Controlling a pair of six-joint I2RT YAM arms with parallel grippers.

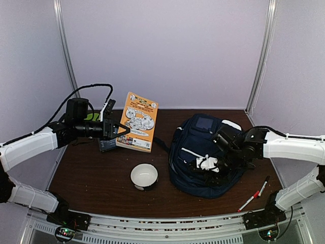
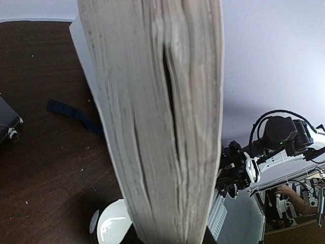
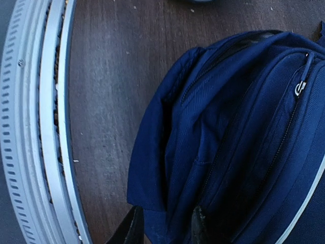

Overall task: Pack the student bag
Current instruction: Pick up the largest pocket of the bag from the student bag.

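Leftmost, raised over the table (image 1: 91,178) and tilted: the book (image 1: 138,122), pinched near its lower left edge between the pressed-in fingers of the left gripper (image 1: 119,131). Orange cover turned toward the overhead camera. Pale page block filling the left wrist view, with a split gaping partway through the pages.

Likely trouble there: a grip near one edge only, so sagging, fanning open at that split, or sliding out during a swing across.

Worth watching under the carry path too: a dark flat object (image 1: 108,146) just below the book and a white bowl (image 1: 144,176) between book and bag, both easily clipped by a low corner and knocked aside.

Further right, lying on the table right of centre: the student bag (image 1: 203,157), navy, slumped, with no wide mouth seen from above. On its near side, the right gripper (image 1: 209,165), fingers (image 3: 133,226) standing a little apart with a fold of blue cloth between them. Cannot tell whether truly nipping that fold or merely straddling it.

Possible failures: losing the thin cloth, letting the opening fall shut right at the book's arrival, or dragging the whole limp bag instead of lifting a flap. Also snagging the zip pull (image 3: 300,87), or jamming a book corner against the zip line.

Far right, near the front edge: two pens (image 1: 249,202), apart from the bag, liable to roll if swept by the right arm.
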